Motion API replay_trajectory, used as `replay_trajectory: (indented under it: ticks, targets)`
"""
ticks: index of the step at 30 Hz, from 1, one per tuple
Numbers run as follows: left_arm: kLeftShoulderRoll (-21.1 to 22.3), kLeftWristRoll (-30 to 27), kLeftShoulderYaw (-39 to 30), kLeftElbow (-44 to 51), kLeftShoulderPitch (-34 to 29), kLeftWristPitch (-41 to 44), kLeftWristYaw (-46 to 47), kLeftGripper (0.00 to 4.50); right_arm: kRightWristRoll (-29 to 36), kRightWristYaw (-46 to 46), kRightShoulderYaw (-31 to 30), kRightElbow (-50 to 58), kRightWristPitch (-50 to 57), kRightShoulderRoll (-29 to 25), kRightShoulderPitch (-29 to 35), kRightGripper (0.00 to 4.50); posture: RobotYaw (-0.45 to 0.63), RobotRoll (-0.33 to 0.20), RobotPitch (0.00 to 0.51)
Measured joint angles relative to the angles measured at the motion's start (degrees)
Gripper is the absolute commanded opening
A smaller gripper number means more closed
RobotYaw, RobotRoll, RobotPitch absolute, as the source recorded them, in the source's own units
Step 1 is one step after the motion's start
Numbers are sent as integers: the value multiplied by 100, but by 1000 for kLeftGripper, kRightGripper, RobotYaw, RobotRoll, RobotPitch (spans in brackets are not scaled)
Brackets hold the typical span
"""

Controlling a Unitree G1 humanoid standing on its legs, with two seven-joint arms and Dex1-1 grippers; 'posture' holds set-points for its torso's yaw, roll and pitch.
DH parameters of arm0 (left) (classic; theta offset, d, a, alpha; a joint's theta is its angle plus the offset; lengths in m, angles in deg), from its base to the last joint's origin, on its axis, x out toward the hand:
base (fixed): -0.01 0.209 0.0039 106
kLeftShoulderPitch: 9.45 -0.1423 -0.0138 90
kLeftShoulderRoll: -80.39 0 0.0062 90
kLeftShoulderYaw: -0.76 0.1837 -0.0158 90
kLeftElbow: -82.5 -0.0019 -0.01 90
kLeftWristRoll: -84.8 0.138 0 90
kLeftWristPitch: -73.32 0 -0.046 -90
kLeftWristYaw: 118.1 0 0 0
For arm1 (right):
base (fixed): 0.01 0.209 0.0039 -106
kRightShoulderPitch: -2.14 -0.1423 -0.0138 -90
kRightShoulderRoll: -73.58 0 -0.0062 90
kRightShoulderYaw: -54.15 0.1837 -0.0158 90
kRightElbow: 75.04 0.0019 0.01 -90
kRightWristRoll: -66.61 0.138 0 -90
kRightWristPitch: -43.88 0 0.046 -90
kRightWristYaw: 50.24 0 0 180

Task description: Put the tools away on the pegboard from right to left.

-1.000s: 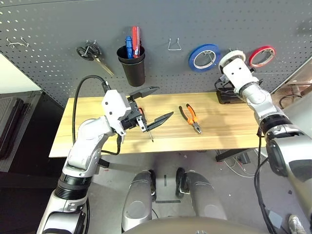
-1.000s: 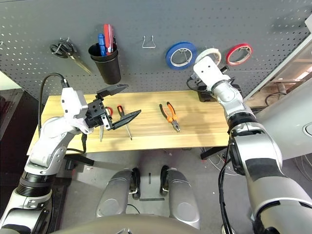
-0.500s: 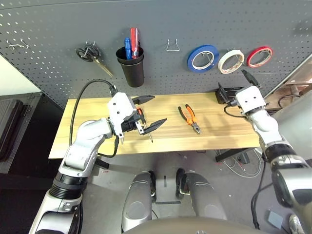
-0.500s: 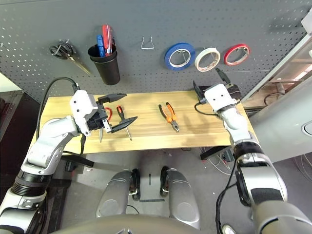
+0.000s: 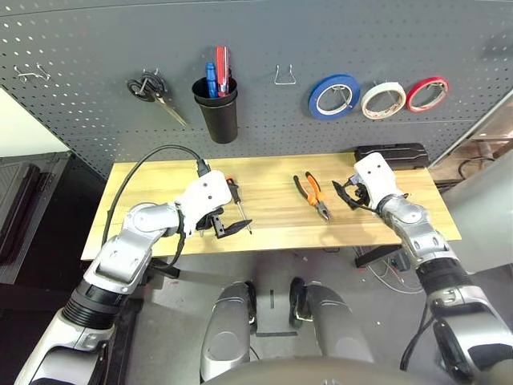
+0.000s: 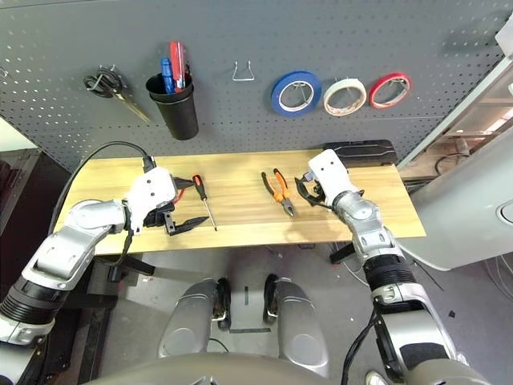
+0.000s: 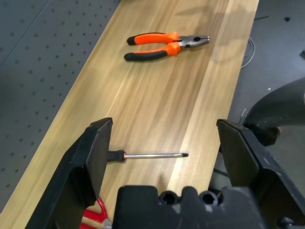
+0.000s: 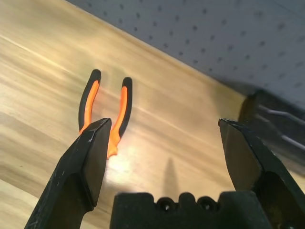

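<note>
On the pegboard (image 5: 96,48) I see the white tape (image 5: 381,99) hung. Both my grippers, left (image 5: 227,225) and right (image 5: 346,195), gape empty; pliers (image 5: 313,195) lie beside the right.

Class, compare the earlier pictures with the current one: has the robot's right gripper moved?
Yes. The right gripper has come down from the white tape roll on the pegboard to the table, and now sits just right of the pliers.
</note>
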Motion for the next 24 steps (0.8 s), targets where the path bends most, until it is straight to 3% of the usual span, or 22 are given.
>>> replay_trajectory:
  ticks: [13, 24]
  targets:
    - [-18, 30, 55, 34, -24, 176, 1, 4500, 89, 141, 17, -1562, 1886, 617, -1545, 4456, 165, 0, 213]
    - [-30, 95, 65, 74, -23, 324, 14, 4500, 36, 530, -26, -2896, 1821, 1021, -1897, 4456, 182, 0, 238]
